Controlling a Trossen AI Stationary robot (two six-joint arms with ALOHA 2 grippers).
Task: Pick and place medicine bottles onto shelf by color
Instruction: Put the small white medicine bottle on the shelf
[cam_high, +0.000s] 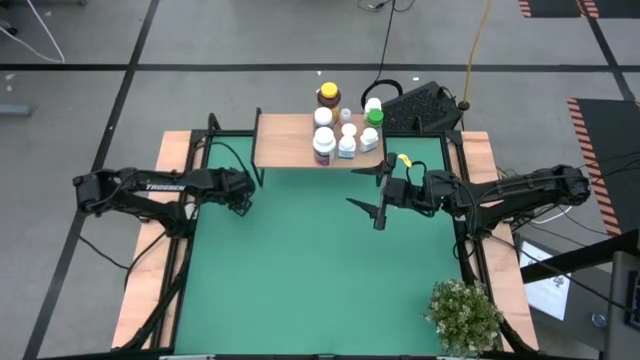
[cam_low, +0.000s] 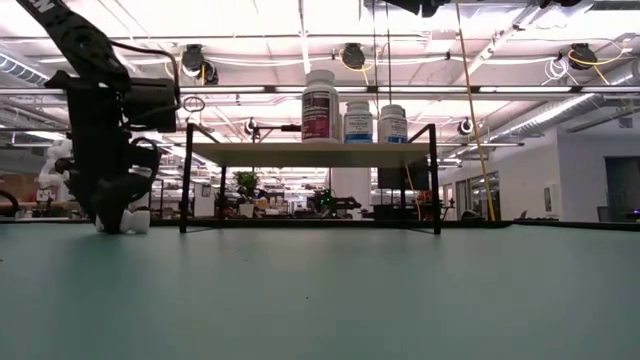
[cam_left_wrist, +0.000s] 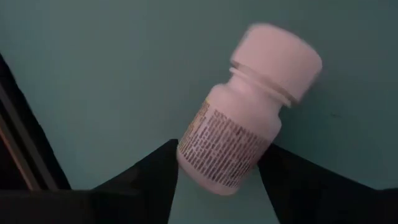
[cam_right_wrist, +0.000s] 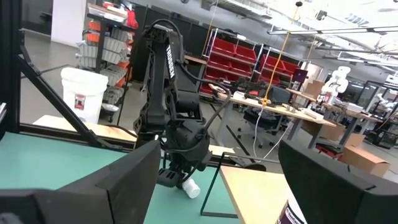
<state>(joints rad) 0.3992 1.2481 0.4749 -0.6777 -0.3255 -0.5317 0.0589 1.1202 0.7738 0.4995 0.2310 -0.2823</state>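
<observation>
Low view: three bottles (cam_low: 358, 111) on shelf (cam_low: 312, 153)

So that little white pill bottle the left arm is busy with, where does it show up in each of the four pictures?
High view: hidden beneath the left pincer, left of the light-wood shelf on black legs.
Low view: small white pill bottle at far left, on the green mat under the arm.
Left wrist view: centre, between the dark fingers.
Right wrist view: white bottle beneath the far arm.
Shared landmark: the shelf.
</observation>
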